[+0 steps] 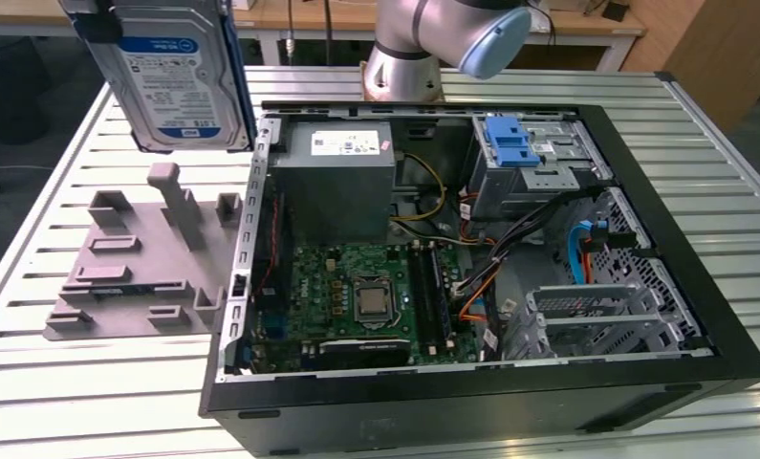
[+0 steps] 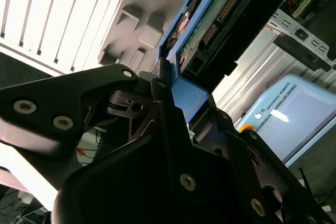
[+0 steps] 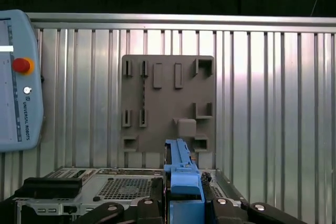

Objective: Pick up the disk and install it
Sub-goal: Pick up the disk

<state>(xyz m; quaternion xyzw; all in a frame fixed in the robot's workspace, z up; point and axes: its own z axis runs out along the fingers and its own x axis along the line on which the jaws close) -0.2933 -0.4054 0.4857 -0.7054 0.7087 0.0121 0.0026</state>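
Note:
The disk (image 1: 176, 81), silver with a white-and-blue label and a blue carrier bracket, hangs upright in the air at the exterior view's upper left. It is above the grey fixture plate (image 1: 138, 273) and beside the open computer case (image 1: 246, 287). My gripper (image 1: 96, 17) is shut on the disk's upper end. In the first wrist view the blue bracket edge (image 3: 181, 179) stands between the black fingers (image 3: 149, 208), over the fixture plate (image 3: 168, 103). The second wrist view has the disk's green circuit-board side (image 2: 210, 22), with the gripper (image 2: 173, 98) clamped on its blue bracket.
Inside the case lie the grey power supply (image 1: 338, 177), the motherboard (image 1: 354, 306), loose cables and a drive cage with a blue latch (image 1: 513, 143). The arm's base (image 1: 412, 57) stands behind the case. A teach pendant (image 3: 18, 82) lies on the slatted metal table (image 1: 48, 382).

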